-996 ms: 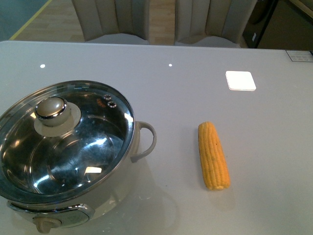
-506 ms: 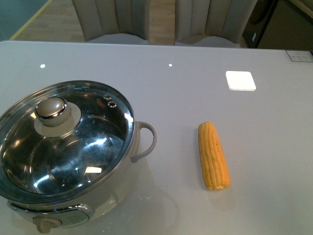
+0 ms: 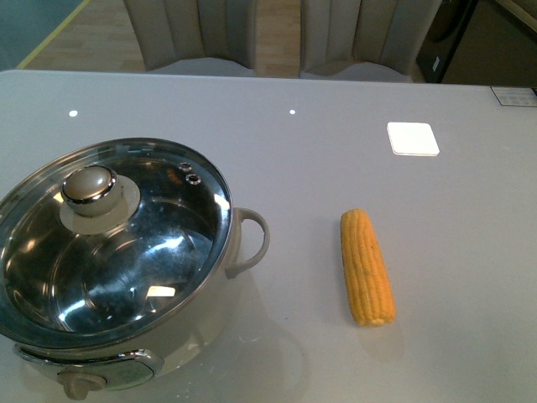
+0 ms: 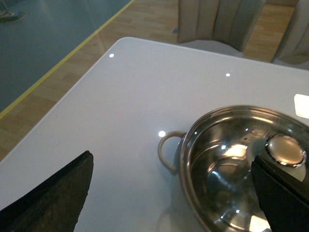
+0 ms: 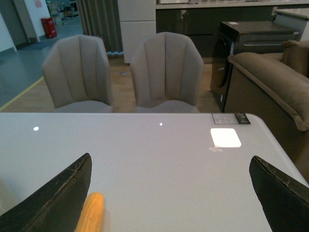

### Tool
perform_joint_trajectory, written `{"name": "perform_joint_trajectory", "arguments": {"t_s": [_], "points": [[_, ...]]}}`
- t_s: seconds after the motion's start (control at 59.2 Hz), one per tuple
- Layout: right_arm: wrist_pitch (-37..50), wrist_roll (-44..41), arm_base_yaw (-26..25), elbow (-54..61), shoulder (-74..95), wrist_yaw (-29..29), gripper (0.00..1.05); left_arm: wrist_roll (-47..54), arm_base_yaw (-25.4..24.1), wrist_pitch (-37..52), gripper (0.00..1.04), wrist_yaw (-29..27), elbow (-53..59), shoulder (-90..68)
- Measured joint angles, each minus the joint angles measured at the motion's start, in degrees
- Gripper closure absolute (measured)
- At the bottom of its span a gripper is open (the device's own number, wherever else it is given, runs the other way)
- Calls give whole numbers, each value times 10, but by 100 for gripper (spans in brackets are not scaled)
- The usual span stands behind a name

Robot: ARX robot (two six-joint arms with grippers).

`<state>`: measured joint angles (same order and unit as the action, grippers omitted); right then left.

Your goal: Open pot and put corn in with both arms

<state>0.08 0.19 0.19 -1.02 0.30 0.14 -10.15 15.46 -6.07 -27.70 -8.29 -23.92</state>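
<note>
Right fingers (image 5: 53, 203) spread, corn (image 5: 91, 212) beside 1.

Pot (image 4: 162, 153) under glass lid (image 4: 227, 164), white table (image 4: 111, 106), left gripper (image 4: 171, 158) spread wide

L gripper (image 4: 171, 159): jaws spread wide, holding nothing. R gripper (image 5: 170, 158): same, jaws wide apart, empty. Both seen in wrist views only.

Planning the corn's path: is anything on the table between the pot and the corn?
No. In the front view the table between pot and corn is bare; only the pot's side handle juts toward the corn.
</note>
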Motion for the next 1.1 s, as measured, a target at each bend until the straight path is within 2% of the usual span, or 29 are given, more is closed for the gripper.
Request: {"name": "perform_joint_trajectory", "arguments": {"t_s": [0.203,0.287,0.574,0.776,1.097], "points": [[0,0,0,0,0,0,9,3,13,201,7,23,-30,-198],[0,0,0,0,0,0,9,9,13,334,7,41,-55,-343],[0,0,0,0,0,0,9,32,36,571,7,68,-92,-620],[0,0,0,0,0,0,9,22,57,637,7,68,-104,-717],[0,0,0,0,0,0,9,2,67,665,7,67,-151,-833]]}}
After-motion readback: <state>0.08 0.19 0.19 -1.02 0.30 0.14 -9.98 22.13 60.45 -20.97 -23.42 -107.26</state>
